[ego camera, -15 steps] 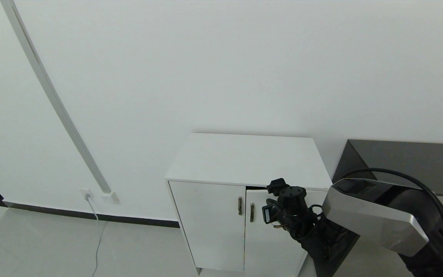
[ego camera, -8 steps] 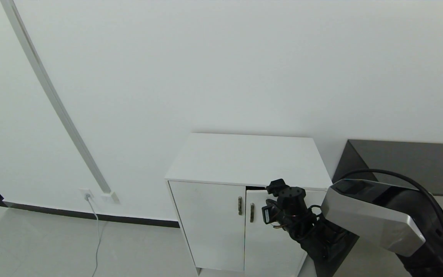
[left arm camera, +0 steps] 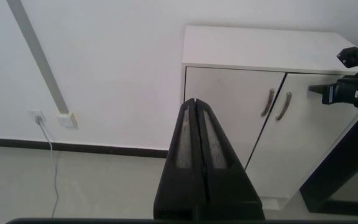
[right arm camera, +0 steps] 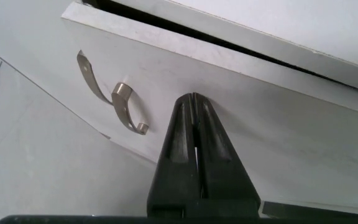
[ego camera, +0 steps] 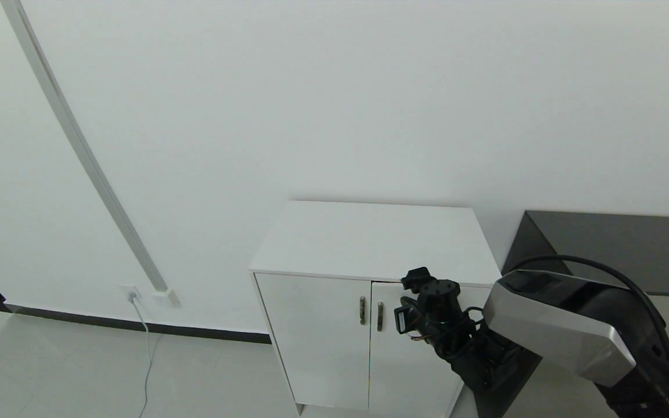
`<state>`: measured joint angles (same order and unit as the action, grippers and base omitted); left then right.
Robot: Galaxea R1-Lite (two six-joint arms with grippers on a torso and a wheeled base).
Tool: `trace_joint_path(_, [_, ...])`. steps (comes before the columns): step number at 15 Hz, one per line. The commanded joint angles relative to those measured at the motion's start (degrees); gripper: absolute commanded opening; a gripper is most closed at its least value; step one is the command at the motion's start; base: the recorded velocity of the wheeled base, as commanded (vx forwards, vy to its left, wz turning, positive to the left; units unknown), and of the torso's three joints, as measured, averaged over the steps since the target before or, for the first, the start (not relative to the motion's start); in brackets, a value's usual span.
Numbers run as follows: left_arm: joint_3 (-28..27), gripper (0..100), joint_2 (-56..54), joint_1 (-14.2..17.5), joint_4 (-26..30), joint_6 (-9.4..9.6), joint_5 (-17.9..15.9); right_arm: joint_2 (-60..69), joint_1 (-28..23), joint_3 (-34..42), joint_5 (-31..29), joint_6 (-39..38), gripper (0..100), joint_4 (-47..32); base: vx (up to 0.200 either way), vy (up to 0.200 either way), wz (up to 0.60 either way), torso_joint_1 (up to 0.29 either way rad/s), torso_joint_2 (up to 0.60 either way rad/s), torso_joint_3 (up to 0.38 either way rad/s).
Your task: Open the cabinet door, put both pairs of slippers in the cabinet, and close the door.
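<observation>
"When the right gripper (right arm camera: 194, 99) leaned in over that last second, what gave?"

"The right door (ego camera: 392, 371) swung inward. The dark slit under the cabinet (ego camera: 369, 238) top had thinned to a line, though the wrist view showed it was not quite shut. The fingers (right arm camera: 182, 143) were pressed together, gripping nothing, with their tip at the door's face, near the handles (ego camera: 362, 310)."

"So where did the job stand?"

"At the closing step, I judged. The slippers were presumably inside already, but I couldn't confirm that."

"And the other arm?"

"The left gripper (left arm camera: 194, 102) hung well back from the cabinet, also pressed together and holding nothing."

"Counts?"

"One cabinet. Two doors, with the left door (ego camera: 317, 337) flush shut. Two metal handles side by side at the middle seam. Two grippers, one wall socket (ego camera: 131, 295) with one cord (ego camera: 147, 348), and one dark counter (ego camera: 601, 244) to the right."
</observation>
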<state>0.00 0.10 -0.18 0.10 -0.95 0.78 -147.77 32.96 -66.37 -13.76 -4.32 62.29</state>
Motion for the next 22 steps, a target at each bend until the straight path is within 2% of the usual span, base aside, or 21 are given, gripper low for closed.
trace_joint_path(1, [0.0, 0, 0.1, 0.0, 0.0, -0.02, 0.0, -0.4, 0.0, -0.3, 0.0, 0.0, 0, 0.0, 0.000, 0.000, 0.00, 0.000, 0.00, 0.000])
trace_joint_path(22, [0.0, 0, 0.1, 0.0, 0.0, -0.02, 0.0, -2.7, -0.7, -3.6, -0.6, 0.3, 0, 1.3, 0.000, 0.000, 0.00, 0.000, 0.00, 0.000])
